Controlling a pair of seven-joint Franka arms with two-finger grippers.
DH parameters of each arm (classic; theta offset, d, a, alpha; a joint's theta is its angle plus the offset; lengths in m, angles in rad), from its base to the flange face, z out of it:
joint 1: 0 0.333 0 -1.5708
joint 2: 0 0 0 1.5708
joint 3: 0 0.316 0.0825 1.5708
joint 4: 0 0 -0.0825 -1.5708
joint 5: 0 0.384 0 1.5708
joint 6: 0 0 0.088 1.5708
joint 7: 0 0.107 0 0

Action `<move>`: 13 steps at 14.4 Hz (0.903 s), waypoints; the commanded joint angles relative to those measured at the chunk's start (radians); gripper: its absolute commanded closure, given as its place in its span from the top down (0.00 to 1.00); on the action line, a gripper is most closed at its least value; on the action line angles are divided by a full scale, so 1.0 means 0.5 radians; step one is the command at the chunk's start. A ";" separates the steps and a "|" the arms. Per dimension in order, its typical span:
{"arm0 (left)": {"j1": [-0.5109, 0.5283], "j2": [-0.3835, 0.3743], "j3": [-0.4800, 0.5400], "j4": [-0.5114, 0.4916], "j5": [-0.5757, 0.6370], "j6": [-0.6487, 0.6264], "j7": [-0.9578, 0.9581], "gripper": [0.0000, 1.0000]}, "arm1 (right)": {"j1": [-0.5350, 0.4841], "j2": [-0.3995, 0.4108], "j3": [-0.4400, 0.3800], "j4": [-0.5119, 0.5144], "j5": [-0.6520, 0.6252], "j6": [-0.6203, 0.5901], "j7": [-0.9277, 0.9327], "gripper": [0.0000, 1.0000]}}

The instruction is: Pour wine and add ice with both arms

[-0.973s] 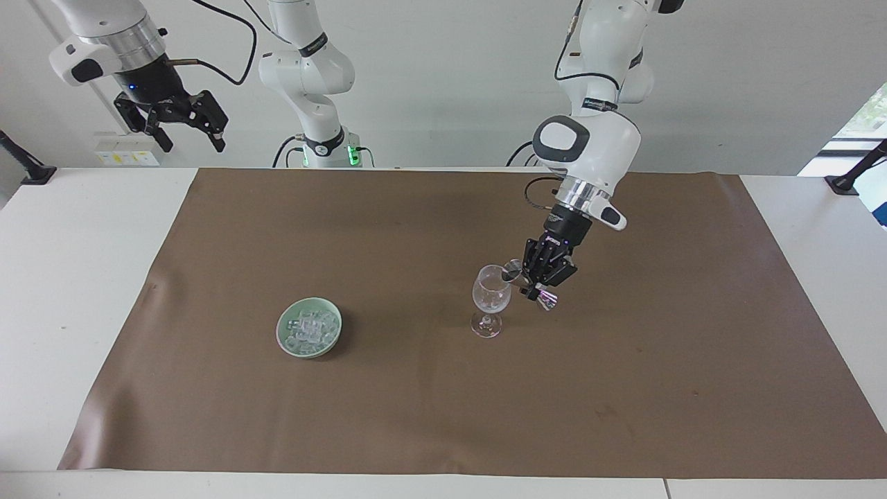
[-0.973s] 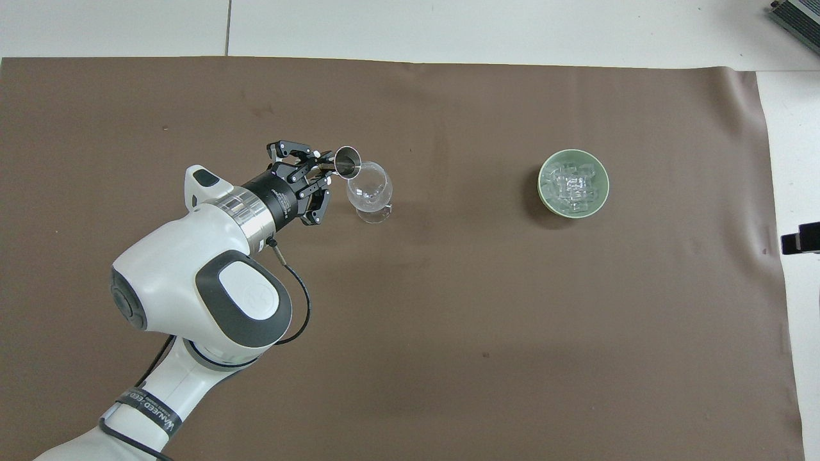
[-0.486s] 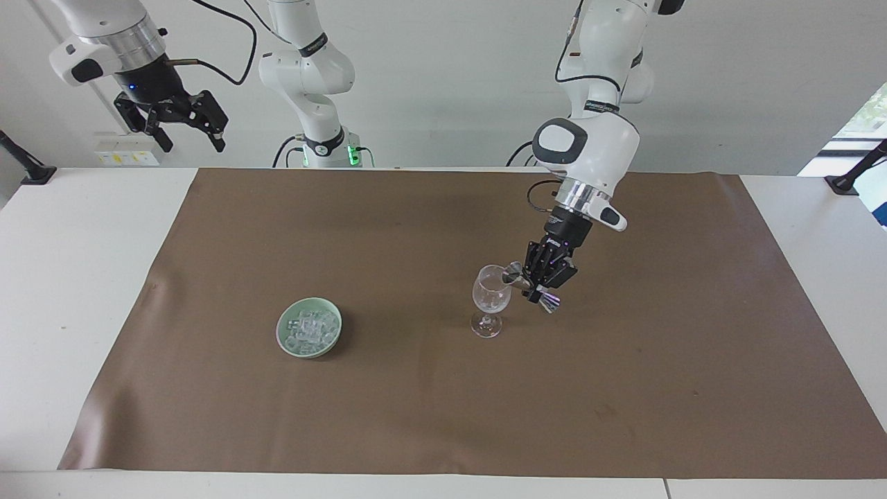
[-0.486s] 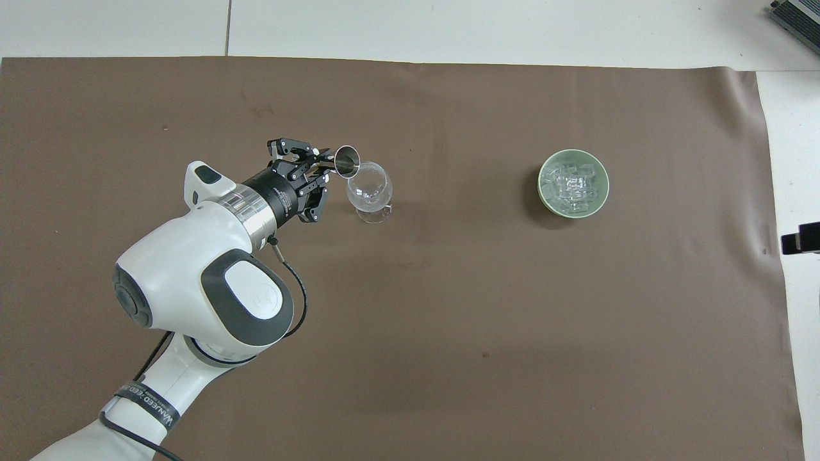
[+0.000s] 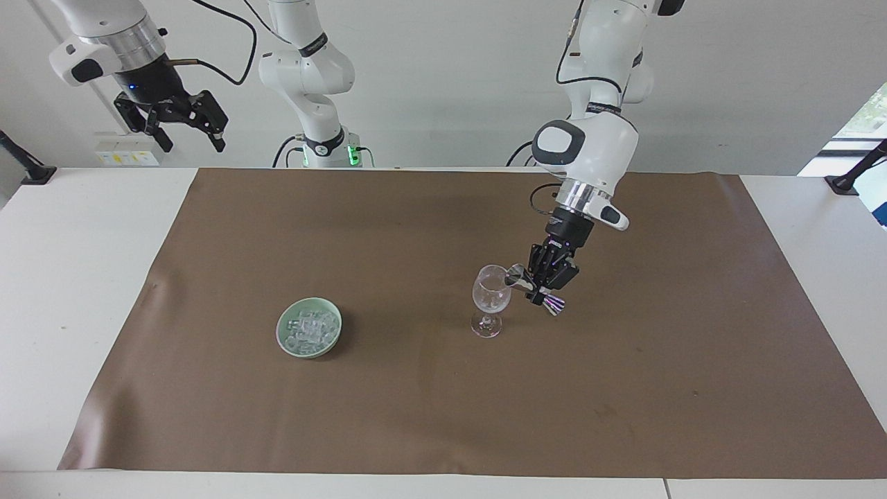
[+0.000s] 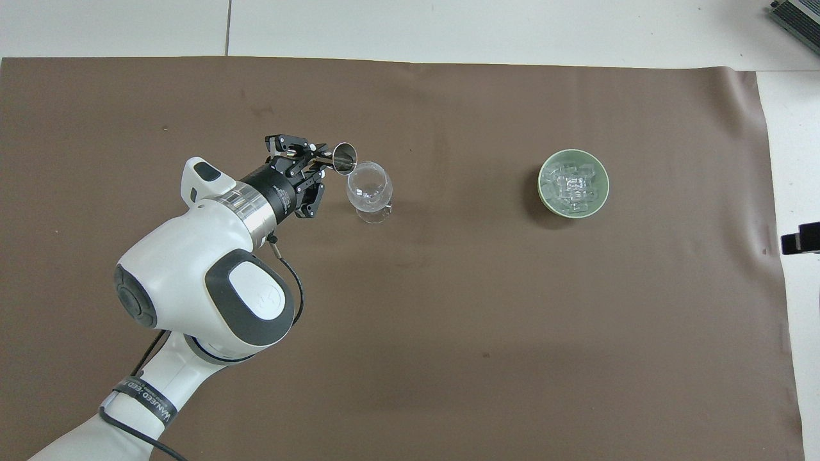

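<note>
— Brown matting (image 5: 416, 416) covers your white table (image 5: 69, 277). What does your facing view give you low in the frame?

— You see the green bowl (image 5: 309, 327) of ice (image 5: 310, 326) at lower centre-left, then the wine glass (image 5: 490, 298) upright just right of centre. Your left gripper (image 5: 535, 285) is clamped on a tilted metal jigger (image 5: 532, 285), one mouth at the glass rim.

— And higher up?

— At upper left your right gripper (image 5: 186, 133) waits in the air with fingers spread wide; the overhead view misses it.

— What does the overhead add?

— You look straight into the jigger's mouth (image 6: 344, 158), which overlaps the glass rim (image 6: 368, 186) at centre-left. The bowl (image 6: 573, 184) sits well apart at right, with bare matting between them.
</note>
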 commanded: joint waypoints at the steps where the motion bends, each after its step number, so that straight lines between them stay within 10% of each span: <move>1: -0.040 0.037 0.030 0.047 0.045 0.064 -0.007 0.00 | -0.008 -0.023 0.007 -0.007 -0.005 -0.016 -0.020 1.00; 13: -0.040 0.065 0.033 0.047 0.385 0.110 -0.004 0.00 | -0.008 -0.023 0.007 -0.007 -0.005 -0.016 -0.020 1.00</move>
